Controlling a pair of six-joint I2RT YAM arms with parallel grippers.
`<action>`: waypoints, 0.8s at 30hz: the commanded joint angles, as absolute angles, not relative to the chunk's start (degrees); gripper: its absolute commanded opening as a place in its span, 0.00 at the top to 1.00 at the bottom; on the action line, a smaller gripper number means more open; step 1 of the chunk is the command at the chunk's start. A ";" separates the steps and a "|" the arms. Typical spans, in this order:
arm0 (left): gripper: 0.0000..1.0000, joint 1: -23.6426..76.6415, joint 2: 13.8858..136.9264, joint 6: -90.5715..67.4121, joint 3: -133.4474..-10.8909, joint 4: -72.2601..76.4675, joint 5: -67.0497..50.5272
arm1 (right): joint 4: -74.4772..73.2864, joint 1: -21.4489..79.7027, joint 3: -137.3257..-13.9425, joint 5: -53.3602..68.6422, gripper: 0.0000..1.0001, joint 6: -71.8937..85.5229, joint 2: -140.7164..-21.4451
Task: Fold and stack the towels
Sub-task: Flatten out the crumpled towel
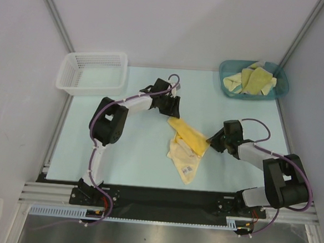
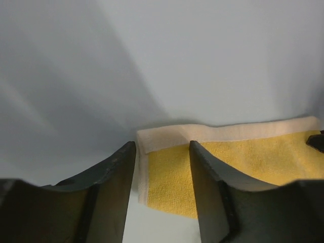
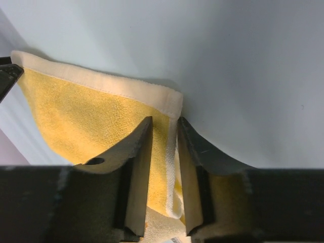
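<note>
Top external view: soft yellow cloth towel (image 1: 191,137) runs diagonally, left gripper (image 1: 173,114) open astride its far corner, right gripper (image 1: 209,141) snug round the opposite hem, can't tell if it's actually pinching

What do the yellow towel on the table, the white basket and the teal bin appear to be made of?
Yellow towel: soft terry-like cloth, matte, with a fuzzy nap and a paler stitched hem.
White basket: probably rigid plastic, judging by its open mesh walls and smooth rim.
Teal bin: likely plastic, smooth, perhaps slightly translucent.
</note>
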State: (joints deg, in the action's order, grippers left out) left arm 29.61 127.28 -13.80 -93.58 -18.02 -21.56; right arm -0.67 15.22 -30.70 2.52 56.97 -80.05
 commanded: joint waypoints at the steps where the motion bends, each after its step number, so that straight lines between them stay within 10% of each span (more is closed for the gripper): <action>1: 0.49 29.79 127.71 -14.41 -92.55 -17.67 -23.99 | 1.32 14.77 -29.97 0.00 0.72 55.11 -80.77; 8: 1.00 29.71 124.47 -13.80 -96.49 -21.18 -24.70 | 4.14 14.41 -35.21 -0.53 1.00 45.89 -76.48; 24: 1.00 29.79 85.81 -16.08 -92.47 -18.64 -5.28 | -2.63 19.15 -68.19 6.15 1.00 15.74 -65.75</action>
